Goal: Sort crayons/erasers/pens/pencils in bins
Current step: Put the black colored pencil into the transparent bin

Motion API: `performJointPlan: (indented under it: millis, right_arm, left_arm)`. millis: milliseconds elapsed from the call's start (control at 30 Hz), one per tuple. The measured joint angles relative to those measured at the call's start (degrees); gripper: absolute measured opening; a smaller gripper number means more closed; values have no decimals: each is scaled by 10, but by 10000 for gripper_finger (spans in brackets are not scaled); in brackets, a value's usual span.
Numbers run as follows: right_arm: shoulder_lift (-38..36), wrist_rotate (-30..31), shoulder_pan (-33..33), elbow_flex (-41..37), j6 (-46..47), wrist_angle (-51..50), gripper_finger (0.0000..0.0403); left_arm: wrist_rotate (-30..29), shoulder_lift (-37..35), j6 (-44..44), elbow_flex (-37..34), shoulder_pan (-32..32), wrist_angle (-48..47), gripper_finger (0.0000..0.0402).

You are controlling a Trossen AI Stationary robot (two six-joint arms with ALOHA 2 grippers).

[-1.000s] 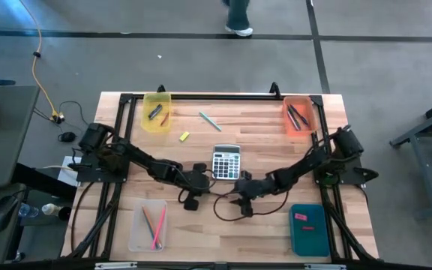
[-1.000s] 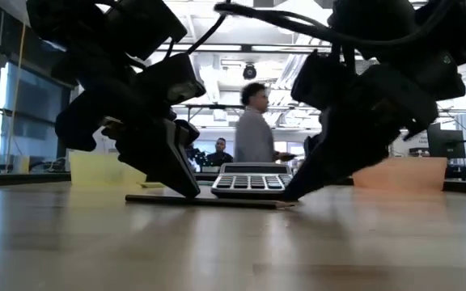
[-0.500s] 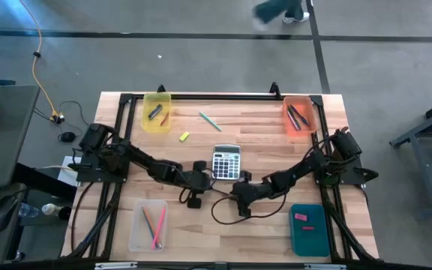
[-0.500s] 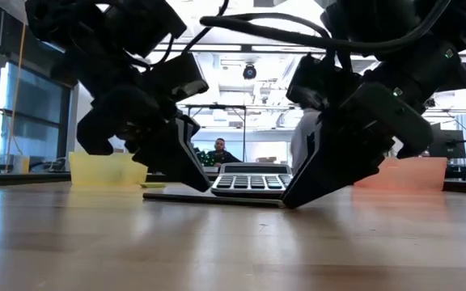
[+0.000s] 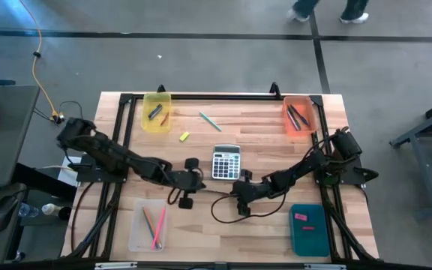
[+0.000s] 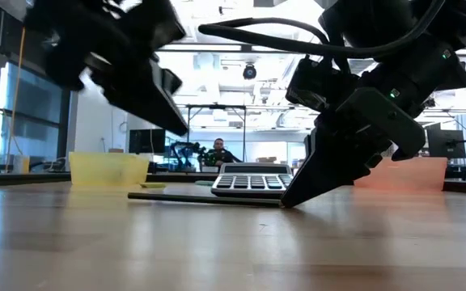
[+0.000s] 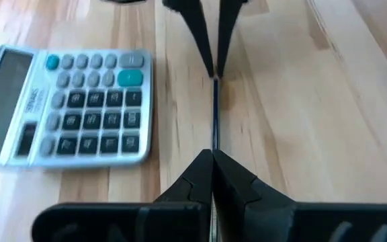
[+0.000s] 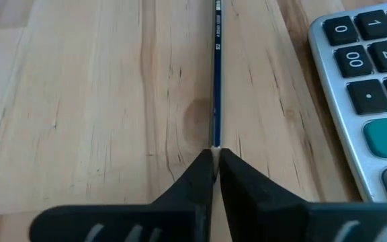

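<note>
One blue pencil (image 8: 215, 74) lies flat mid-desk, just beside calculator (image 5: 226, 162), toward front edge. Right gripper (image 8: 215, 153) pinched on one tip; left gripper (image 7: 212, 156) fingers closed, raised clear of pencil. Judgement: light, stiff, slick, rolls easily; mid-shaft hold steadier.

Two dark segmented arms on black frame bases; black cables looped along each. Left tool (image 7: 211, 165), right tool (image 8: 215, 161): matte black tapered wedge fingers. Tiny green light on right wrist housing.
</note>
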Motion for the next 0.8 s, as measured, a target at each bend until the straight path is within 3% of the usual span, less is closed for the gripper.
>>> performJointPlan:
  millis: [167,400,633,800]
  right_arm:
    - [1,0,1,-2,14,-1,7]
    - [11,1,1,-16,24,22,3]
    - [13,1,1,-17,23,27,3]
    - [13,0,2,-18,23,31,3]
  left_arm:
    - [2,-45,-38,1,-15,-93,4]
    - [4,-26,-50,0,-35,-189,53]
    - [4,28,-23,0,-35,-152,122]
    - [-16,62,-10,1,-22,-125,142]
